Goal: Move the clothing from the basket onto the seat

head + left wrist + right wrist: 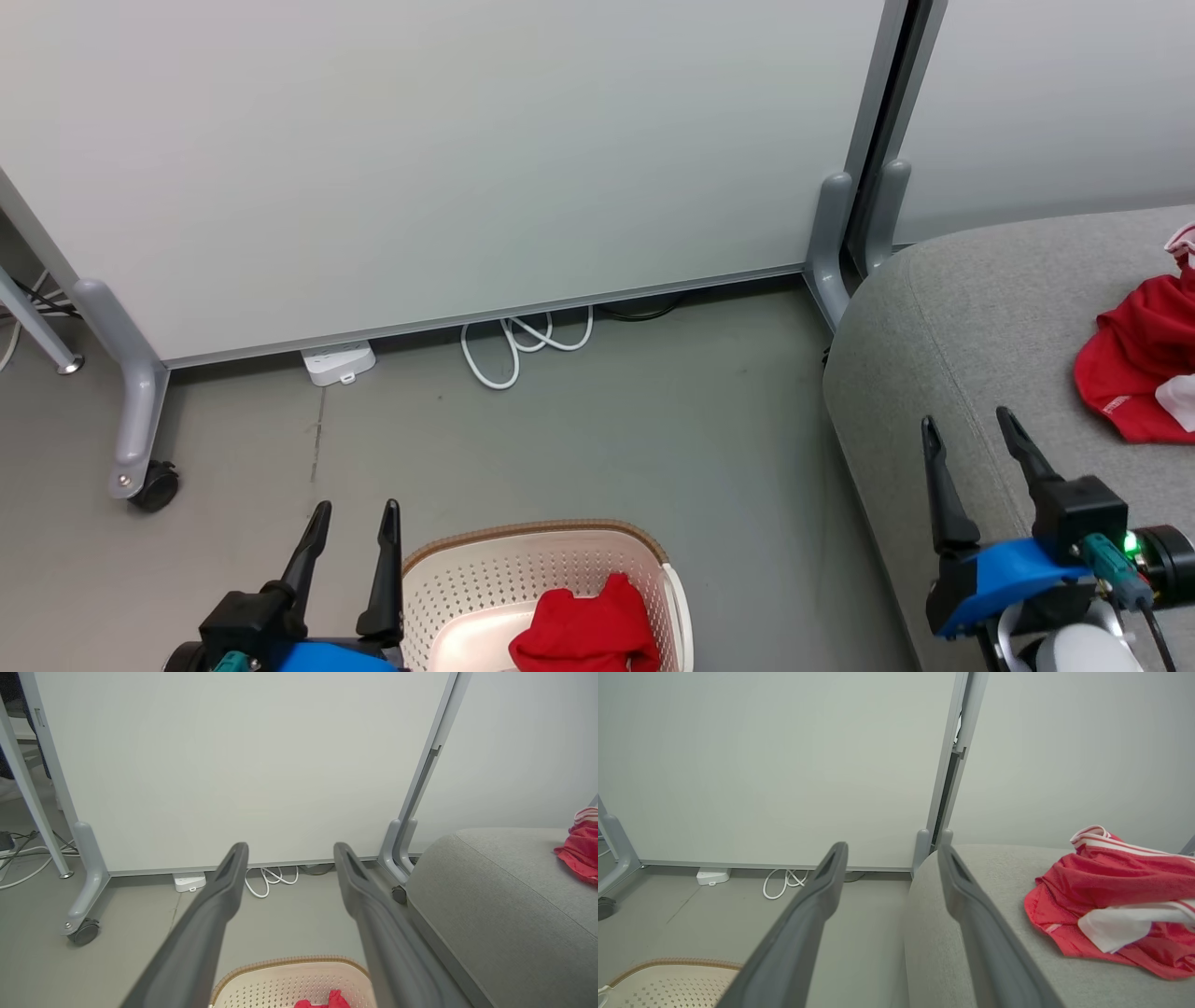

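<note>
Judging from how things lie, the task is taken to be partly done, perhaps about half. The large grey fabric-upholstered sofa seat (pixel 980 308), with its rounded edge and stitched seam, is seen at the right of the head view. The cream-white perforated plastic laundry basket with a brown woven-look rim (pixel 485 583) is set on the grey floor (pixel 653 420) to the seat's left, apart from it. One bright red soft garment with white stripe trim and a white lining (pixel 1134 369) is laid in a crumpled heap on the seat's top, back from the rounded edge, so that part of the move is counted as finished. A second bright red crumpled garment (pixel 583 635) is left inside the basket, bunched toward its right-hand wall. Whether anything more is hidden beneath it or below the frame's edge cannot be told. What is left is judged to be at least this one piece, to be lifted out and carried across to the seat. The left jaws are spread apart and empty just beside the basket's left rim, and the right jaws are likewise spread wide and empty over the seat's front edge, apart from the garment laid there.
</note>
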